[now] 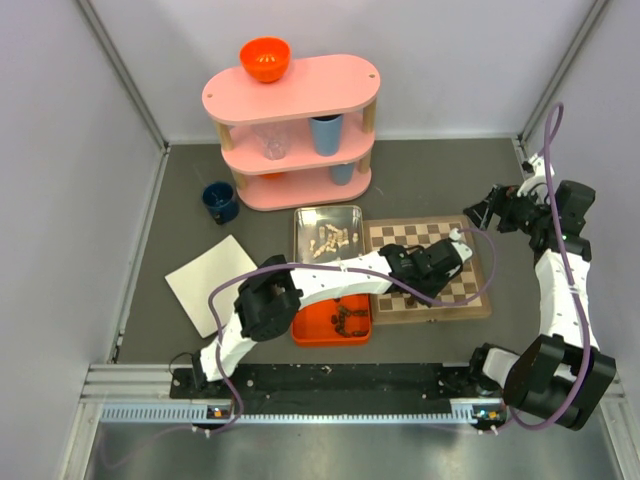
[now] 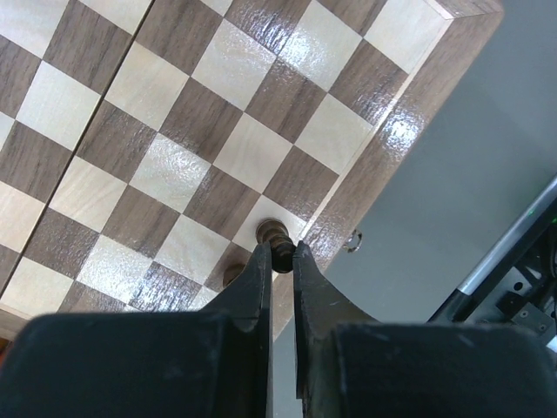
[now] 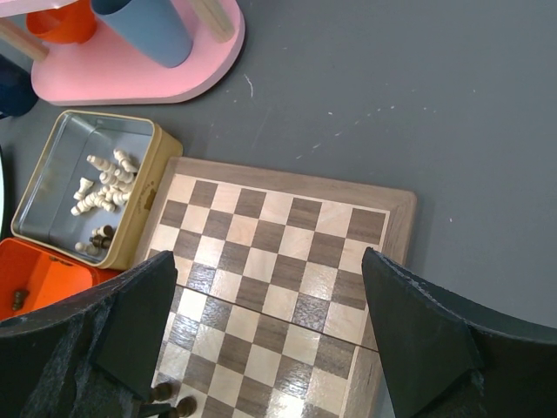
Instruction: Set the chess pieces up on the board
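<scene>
Left tool point(image 2: 279, 258), pinching a tiny dark-brown carved chess piece point(image 2: 271, 232) upright on a cream border square of the checkered wooden board point(image 2: 174, 131): should part evenly, then rise straight; right tool point(image 3: 265, 261) spread above board.

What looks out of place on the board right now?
Nothing stands out. The board lies flat, the left claw pinches a dark piece at its edge row, and the cream pieces lie heaped inside the tin.

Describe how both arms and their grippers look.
Both the left arm and right arm have white links, black joints and a looping purple cable. The left gripper and right gripper have matte black, wedge-shaped fingers.
</scene>
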### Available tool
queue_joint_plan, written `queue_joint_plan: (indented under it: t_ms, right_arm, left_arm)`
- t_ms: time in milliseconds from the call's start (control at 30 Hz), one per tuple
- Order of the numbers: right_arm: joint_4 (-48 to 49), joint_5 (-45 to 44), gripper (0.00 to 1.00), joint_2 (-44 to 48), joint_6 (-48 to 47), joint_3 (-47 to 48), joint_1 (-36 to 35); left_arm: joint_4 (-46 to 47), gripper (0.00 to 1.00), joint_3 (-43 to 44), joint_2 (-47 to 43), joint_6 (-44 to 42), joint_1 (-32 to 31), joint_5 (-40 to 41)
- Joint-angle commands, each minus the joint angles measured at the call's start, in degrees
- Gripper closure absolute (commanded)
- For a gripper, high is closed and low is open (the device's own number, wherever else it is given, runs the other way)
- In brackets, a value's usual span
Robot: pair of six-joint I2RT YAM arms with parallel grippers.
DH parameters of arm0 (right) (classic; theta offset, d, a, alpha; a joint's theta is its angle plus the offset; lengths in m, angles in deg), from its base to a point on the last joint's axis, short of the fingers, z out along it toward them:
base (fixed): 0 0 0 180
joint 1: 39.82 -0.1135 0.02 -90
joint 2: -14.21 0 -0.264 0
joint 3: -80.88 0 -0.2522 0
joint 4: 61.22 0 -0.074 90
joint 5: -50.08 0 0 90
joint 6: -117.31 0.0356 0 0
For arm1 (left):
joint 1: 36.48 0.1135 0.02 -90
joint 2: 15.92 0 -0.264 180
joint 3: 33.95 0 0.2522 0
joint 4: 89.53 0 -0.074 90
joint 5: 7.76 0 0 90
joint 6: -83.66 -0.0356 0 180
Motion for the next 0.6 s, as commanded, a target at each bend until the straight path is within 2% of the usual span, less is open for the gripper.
queue_joint_plan:
  t_ms: [0,200,567]
  right_arm:
    - [0.99,1.02,0.14,-0.11,-0.59,1.27,0.28]
    - [0.99,0.93,0.13,-0.11,-0.68,1.36,0.28]
    - [0.91,0.84,0.14,-0.2,-0.77,1.27,0.37]
  left_arm:
    - [1.79,0.91,1.98,0.78,-0.49,0.47,0.38]
    - [1.87,0.82,1.89,0.87,-0.31,0.56,0.47]
    - [1.79,0.75,1.46,-0.36,0.04,0.48,0.38]
